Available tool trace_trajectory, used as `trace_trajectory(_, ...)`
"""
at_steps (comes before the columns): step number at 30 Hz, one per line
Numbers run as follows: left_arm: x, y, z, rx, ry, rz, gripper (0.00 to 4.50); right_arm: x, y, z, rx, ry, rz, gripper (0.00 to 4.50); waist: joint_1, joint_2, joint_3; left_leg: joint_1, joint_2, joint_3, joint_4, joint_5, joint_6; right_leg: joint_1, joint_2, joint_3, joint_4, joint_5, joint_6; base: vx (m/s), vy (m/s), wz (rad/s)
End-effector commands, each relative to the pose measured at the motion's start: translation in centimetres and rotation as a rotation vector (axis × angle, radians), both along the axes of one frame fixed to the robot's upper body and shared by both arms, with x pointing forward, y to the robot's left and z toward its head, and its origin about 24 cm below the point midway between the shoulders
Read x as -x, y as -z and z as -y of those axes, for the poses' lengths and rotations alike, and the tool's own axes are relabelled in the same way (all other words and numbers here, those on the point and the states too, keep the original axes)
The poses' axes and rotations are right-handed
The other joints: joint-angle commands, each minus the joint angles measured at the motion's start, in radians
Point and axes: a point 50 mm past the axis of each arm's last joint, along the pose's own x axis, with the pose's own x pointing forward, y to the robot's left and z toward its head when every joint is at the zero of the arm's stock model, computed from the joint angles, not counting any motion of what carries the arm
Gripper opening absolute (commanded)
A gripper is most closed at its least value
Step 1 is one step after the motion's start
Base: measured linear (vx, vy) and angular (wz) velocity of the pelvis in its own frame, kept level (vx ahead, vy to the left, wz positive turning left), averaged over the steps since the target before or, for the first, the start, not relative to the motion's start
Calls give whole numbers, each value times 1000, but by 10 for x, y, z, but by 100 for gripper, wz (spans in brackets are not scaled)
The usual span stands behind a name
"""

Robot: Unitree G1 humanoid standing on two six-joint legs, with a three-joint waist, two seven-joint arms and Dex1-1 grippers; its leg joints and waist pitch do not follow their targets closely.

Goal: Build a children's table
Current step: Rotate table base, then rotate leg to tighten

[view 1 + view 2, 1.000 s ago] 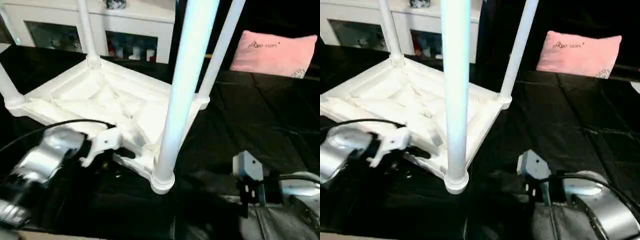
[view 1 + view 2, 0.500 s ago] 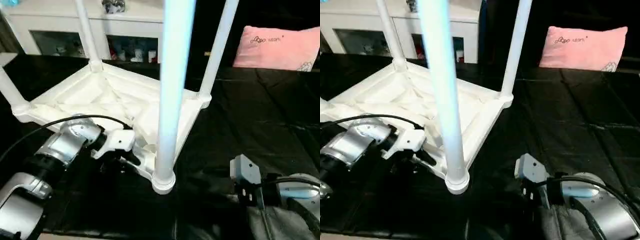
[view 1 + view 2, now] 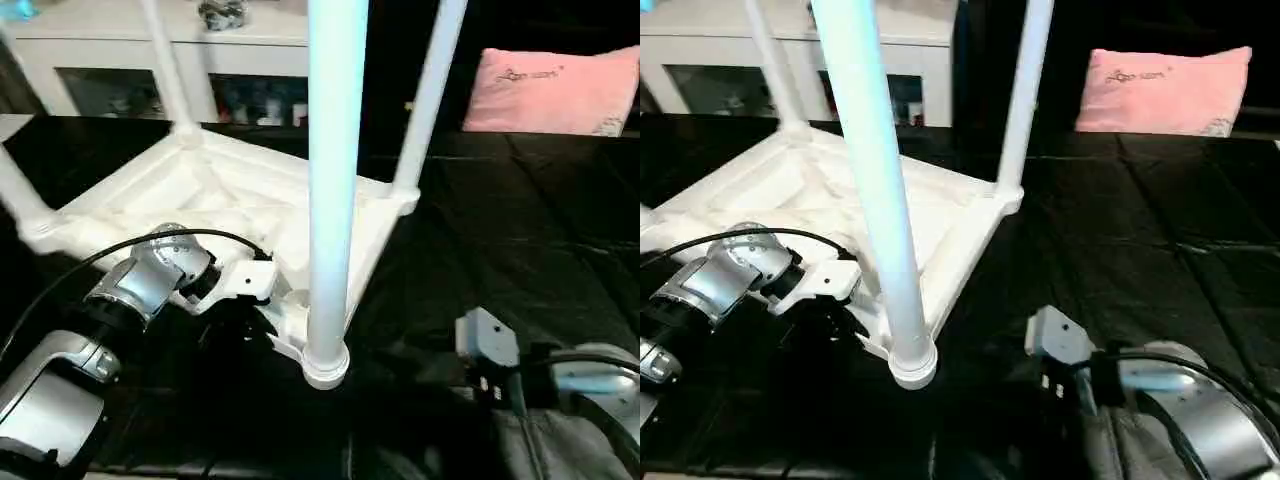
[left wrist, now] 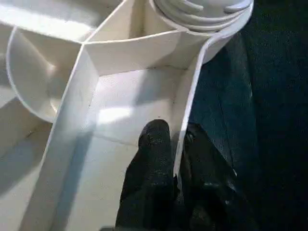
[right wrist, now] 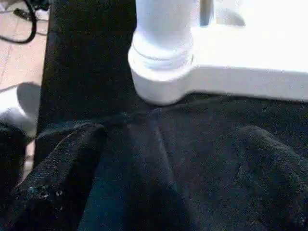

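The upturned tabletop (image 3: 230,200) lies on the black-draped bench (image 3: 520,230), legs up; its rim is now pinched by the left gripper (image 4: 175,144), whose jaws have just closed, while the right gripper (image 5: 168,159) is held spread, suggesting flipping is next

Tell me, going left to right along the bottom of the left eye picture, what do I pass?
Left arm → left gripper, its fingers pinching the tabletop rim → near leg in its corner socket → black cloth → right arm.
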Motion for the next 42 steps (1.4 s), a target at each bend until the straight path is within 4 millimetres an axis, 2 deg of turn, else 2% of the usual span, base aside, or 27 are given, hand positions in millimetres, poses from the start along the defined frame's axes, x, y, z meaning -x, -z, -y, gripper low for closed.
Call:
trace_trajectory(1, 3, 15, -14, 10, -194, -27, 6, -6, -3, -1, 1, 6, 39, 450, 6, -12, -57, -26, 57, -14, -68, -13, 49, 70, -109, 55, -76, -100, -247, 0, 0, 0)
trace_trajectory(2, 3, 16, -13, 30, -233, -19, 6, -7, -3, -1, -3, 10, 46, 450, 5, -32, -56, -29, 55, -14, -67, -7, 55, 72, -109, 55, -73, -118, -241, 0, 0, 0)
trace_trajectory(3, 3, 18, -11, 61, -297, -26, 5, -9, -5, -3, -29, 19, 48, 450, 3, -39, -51, -28, 54, -11, -69, -20, 62, 64, -107, 53, -85, -171, -227, 0, 0, 0)
trace_trajectory(4, 4, 18, -11, 73, -321, -32, 5, -10, -6, -4, -38, 23, 50, 450, 3, -39, -51, -28, 54, -11, -69, -20, 62, 64, -107, 53, -85, -171, -227, 0, 0, 0)
trace_trajectory(5, 7, 20, -9, 103, -380, -47, 4, -13, -8, -6, -57, 36, 56, 450, -2, -49, -51, -26, 59, -11, -71, -31, 56, 62, -110, 52, -85, -221, -214, 0, 0, 0)
trace_trajectory(6, 9, 22, -7, 119, -413, -61, 4, -15, -8, -6, -61, 47, 63, 450, -4, -43, -50, -27, 58, -14, -73, -30, 56, 60, -110, 51, -84, -237, -208, 0, 0, 0)
trace_trajectory(7, 11, 22, -6, 128, -432, -69, 4, -16, -8, -6, -60, 54, 69, 450, -8, -48, -51, -27, 61, -15, -74, -29, 56, 61, -112, 51, -82, -236, -207, 0, 0, 0)
trace_trajectory(9, 13, 25, -3, 133, -473, -69, 2, -17, -7, -5, -58, 66, 76, 450, -14, -47, -51, -26, 59, -14, -72, -31, 66, 56, -110, 52, -84, -231, -208, 0, 0, 0)
trace_trajectory(10, 17, 28, 1, 133, -494, -63, 2, -19, -6, -3, -50, 86, 80, 450, -15, -57, -52, -27, 61, -15, -72, -26, 71, 58, -112, 52, -81, -220, -209, 0, 0, 0)
trace_trajectory(11, 19, 29, 4, 134, -503, -64, 1, -21, -5, -2, -46, 98, 84, 450, -15, -61, -50, -29, 60, -16, -74, -22, 76, 57, -112, 51, -84, -219, -208, 0, 0, 0)
trace_trajectory(12, 21, 30, 6, 137, -506, -63, 1, -22, -5, -2, -47, 110, 86, 450, -15, -57, -50, -24, 62, -15, -74, -23, 78, 52, -111, 51, -85, -214, -213, 0, 0, 0)
trace_trajectory(13, 23, 30, 10, 146, -514, -60, 1, -24, -4, -1, -50, 130, 89, 450, -18, -58, -49, -24, 62, -15, -74, -29, 78, 51, -111, 51, -86, -214, -215, 0, 0, 0)
trace_trajectory(15, 25, 28, 18, 185, -524, -47, 1, -28, -3, 0, -56, 168, 100, 450, -16, -75, -48, -23, 61, -14, -75, -41, 80, 52, -111, 51, -89, -243, -209, 0, 0, 0)
trace_trajectory(16, 27, 25, 25, 220, -502, -29, 1, -30, -2, 0, -60, 193, 102, 450, -14, -79, -47, -26, 60, -14, -76, -38, 83, 51, -113, 51, -91, -273, -197, 0, 0, 0)
trace_trajectory(19, 29, 23, 29, 230, -480, -9, 1, -31, 0, -2, -63, 197, 99, 450, -10, -79, -48, -24, 59, -13, -75, -35, 88, 48, -110, 52, -91, -283, -180, 0, 0, 0)
trace_trajectory(21, 31, 23, 28, 224, -408, 39, 1, -32, 1, -3, -68, 200, 101, 450, -6, -79, -49, -24, 60, -15, -76, -18, 97, 48, -110, 52, -87, -245, -178, 0, 0, 0)
trace_trajectory(26, 33, 17, 28, 258, -340, 68, 1, -39, -2, -4, -97, 197, 93, 450, -7, -79, -54, -25, 63, -14, -74, 24, 109, 51, -112, 51, -75, -138, -210, 0, 0, 0)
trace_trajectory(29, 36, 14, 28, 269, -287, 64, 1, -42, -3, -7, -107, 170, 90, 450, -6, -76, -56, -25, 63, -12, -72, 45, 120, 52, -113, 51, -69, -77, -231, 0, 0, 0)
trace_trajectory(31, 38, 14, 27, 252, -254, 54, 1, -46, -4, -10, -115, 163, 105, 450, -7, -77, -58, -27, 62, -12, -71, 57, 124, 53, -112, 51, -66, -60, -238, 0, 0, 0)
trace_trajectory(34, 41, 18, 22, 200, -179, 29, 1, -57, -4, -18, -128, 126, 132, 450, -6, -71, -59, -26, 63, -10, -68, 64, 123, 50, -113, 51, -62, -43, -247, 0, 0, 0)
trace_trajectory(36, 42, 18, 22, 190, -138, 14, 1, -62, -5, -22, -152, 63, 116, 450, -9, -72, -59, -28, 62, -9, -69, 56, 125, 49, -112, 50, -62, -35, -260, 0, 0, 0)
trace_trajectory(38, 43, 18, 22, 187, -109, 2, 1, -63, -6, -24, -168, 8, 96, 450, -8, -75, -59, -26, 64, -8, -69, 49, 121, 50, -111, 50, -61, -27, -268, 0, 0, 0)
trace_trajectory(42, 41, 16, 24, 180, -43, 9, 1, -66, -6, -25, -179, -98, 44, 450, -3, -79, -62, -24, 67, -8, -68, 71, 134, 51, -113, 48, -54, 12, -282, 0, 0, 0)
